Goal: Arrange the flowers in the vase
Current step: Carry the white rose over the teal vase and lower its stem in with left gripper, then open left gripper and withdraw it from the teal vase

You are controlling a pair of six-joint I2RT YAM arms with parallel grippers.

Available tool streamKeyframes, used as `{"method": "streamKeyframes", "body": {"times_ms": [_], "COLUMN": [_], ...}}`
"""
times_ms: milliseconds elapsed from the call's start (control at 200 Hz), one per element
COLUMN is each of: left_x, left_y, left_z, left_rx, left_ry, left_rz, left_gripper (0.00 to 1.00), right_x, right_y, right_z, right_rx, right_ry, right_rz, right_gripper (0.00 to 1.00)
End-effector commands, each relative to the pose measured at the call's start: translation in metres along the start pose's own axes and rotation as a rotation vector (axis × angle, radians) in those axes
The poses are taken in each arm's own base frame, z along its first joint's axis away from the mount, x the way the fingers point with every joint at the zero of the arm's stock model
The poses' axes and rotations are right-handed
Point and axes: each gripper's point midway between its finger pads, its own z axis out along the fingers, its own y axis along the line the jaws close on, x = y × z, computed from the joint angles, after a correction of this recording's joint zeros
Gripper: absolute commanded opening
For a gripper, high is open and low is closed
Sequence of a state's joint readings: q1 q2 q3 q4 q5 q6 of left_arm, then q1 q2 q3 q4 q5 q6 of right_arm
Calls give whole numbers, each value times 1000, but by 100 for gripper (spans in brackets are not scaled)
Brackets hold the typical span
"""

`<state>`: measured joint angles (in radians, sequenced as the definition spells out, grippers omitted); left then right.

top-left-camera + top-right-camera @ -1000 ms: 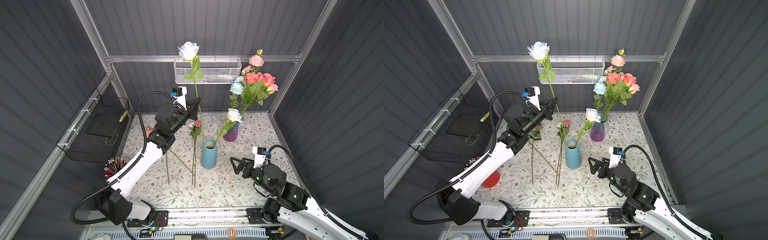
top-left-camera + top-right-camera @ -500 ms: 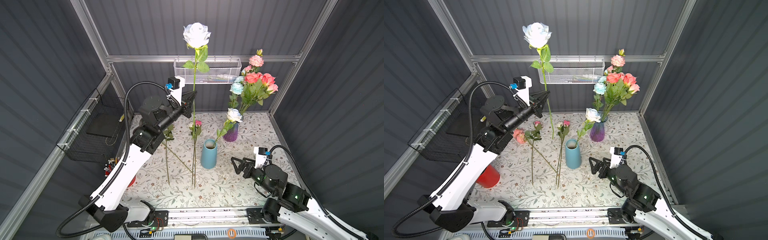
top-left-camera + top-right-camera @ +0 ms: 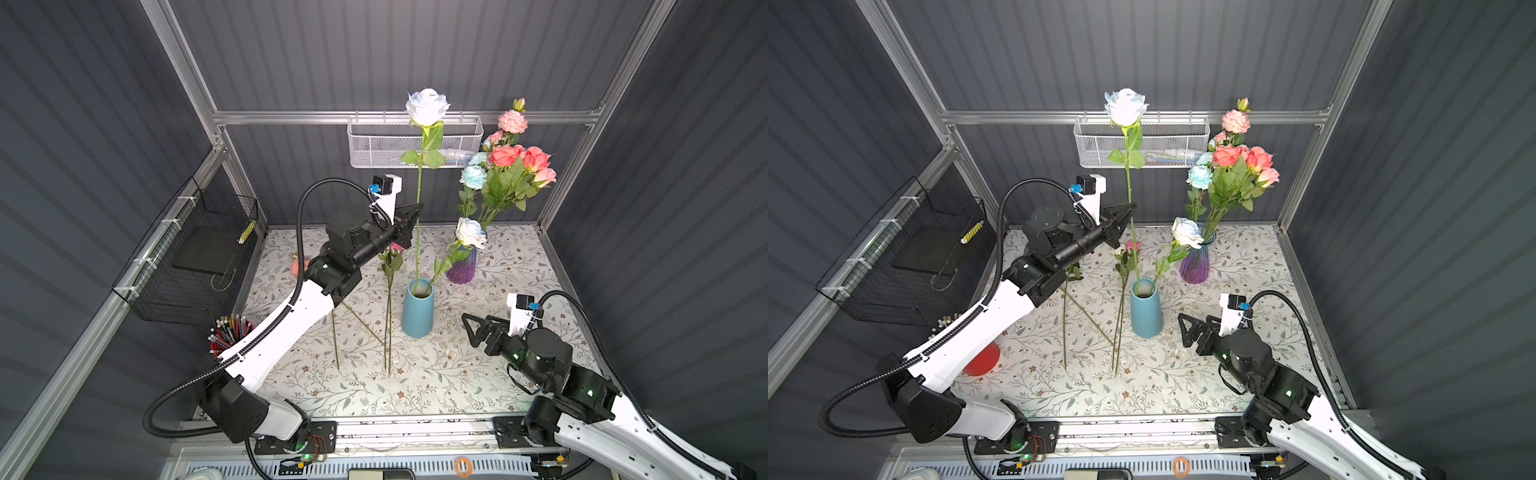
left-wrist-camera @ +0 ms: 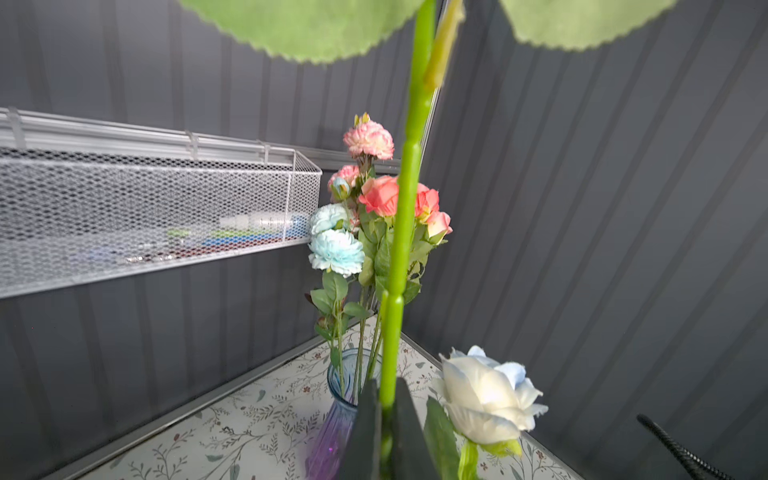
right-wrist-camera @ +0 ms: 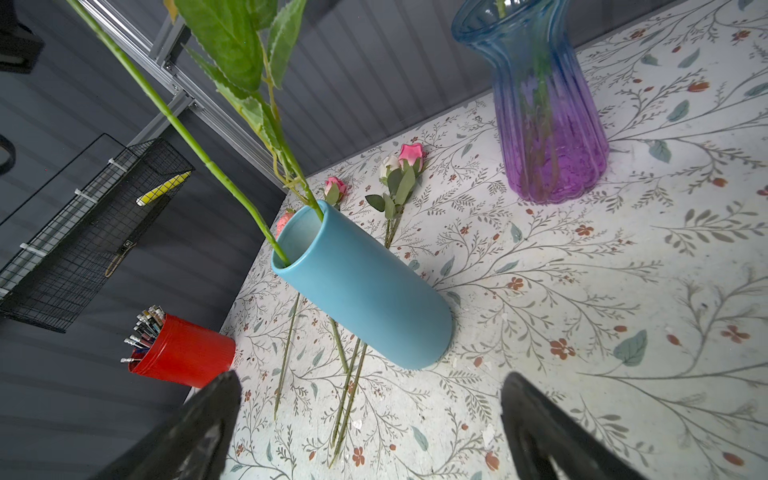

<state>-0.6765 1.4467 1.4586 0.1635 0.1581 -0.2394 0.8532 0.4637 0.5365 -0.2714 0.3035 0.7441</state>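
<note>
Left gripper [image 3: 417, 207] pinches the stem of a tall white rose [image 3: 427, 106] and holds it near upright. The lower stem enters the mouth of the blue vase [image 3: 417, 311], which stands mid-table. How deep the stem end sits is not resolvable. A second white rose [image 3: 470, 232] leans out of the same vase. Right gripper [image 3: 469, 330] has its jaws spread wide and empty, low near the vase and clear of it. Several loose stems [image 3: 390, 316] lie flat on the table [image 3: 478, 374], on the left arm's side of the vase.
</note>
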Motion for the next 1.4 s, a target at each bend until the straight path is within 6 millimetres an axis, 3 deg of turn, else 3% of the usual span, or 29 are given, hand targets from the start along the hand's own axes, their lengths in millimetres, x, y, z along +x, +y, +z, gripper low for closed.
{"method": "streamKeyframes", "body": {"times_ms": [0,25,110,290,450,665,770,985,1101,1241,1396], "left_x": [-3,16,45,127,163,175,174,160,152,146,135], "left_y": [-2,3,7,7,4,6,5,1,-1,-1,6], "left_z": [0,2,3,7,-1,-16,-21,-32,-40,-63,-101], "left_rx": [2,-10,-20,-47,-77,-93,-97,-95,-101,-122,-191], "left_ry": [-45,-9,44,273,337,359,366,374,393,414,411], "left_rz": [-30,-44,-68,-68,-70,-85,-84,-48,-25,-3,25], "left_gripper": [0,0,0,0,6,17,30,55,62,67,69], "right_x": [6,7,10,17,23,27,28,27,25,24,23], "right_y": [-11,-11,-12,-13,-12,-13,-12,-10,-8,-7,-7], "right_z": [1,2,4,8,13,15,16,15,15,14,14], "right_rx": [35,35,35,32,31,29,27,17,13,12,19], "right_ry": [4,7,14,38,65,76,80,80,78,76,75], "right_rz": [5,6,11,15,16,26,29,36,37,37,25], "right_gripper": [98,99,99,98,98,98,98,98,98,98,97]}}
